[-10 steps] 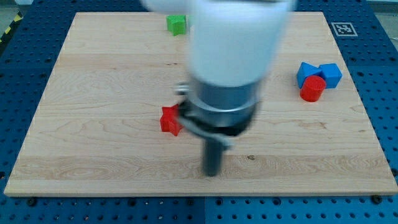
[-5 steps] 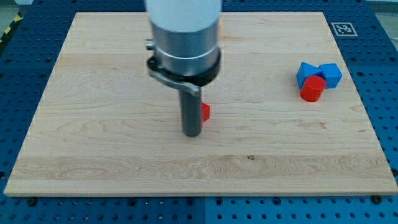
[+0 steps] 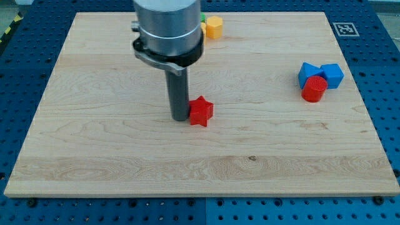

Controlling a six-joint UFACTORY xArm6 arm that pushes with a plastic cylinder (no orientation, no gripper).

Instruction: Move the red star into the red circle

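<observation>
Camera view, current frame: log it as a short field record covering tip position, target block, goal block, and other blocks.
tip: my tip rests on the board, against the red star's left side in the view
target: red star, near board centre
goal: red circle, far at the view's right, touching two blue blocks
others: yellow block at the view's top; a green block beside it, mostly hidden by the arm
status: star not yet at circle

Two blue blocks [image 3: 320,74] at right, yellow block [image 3: 214,27] at top.
</observation>
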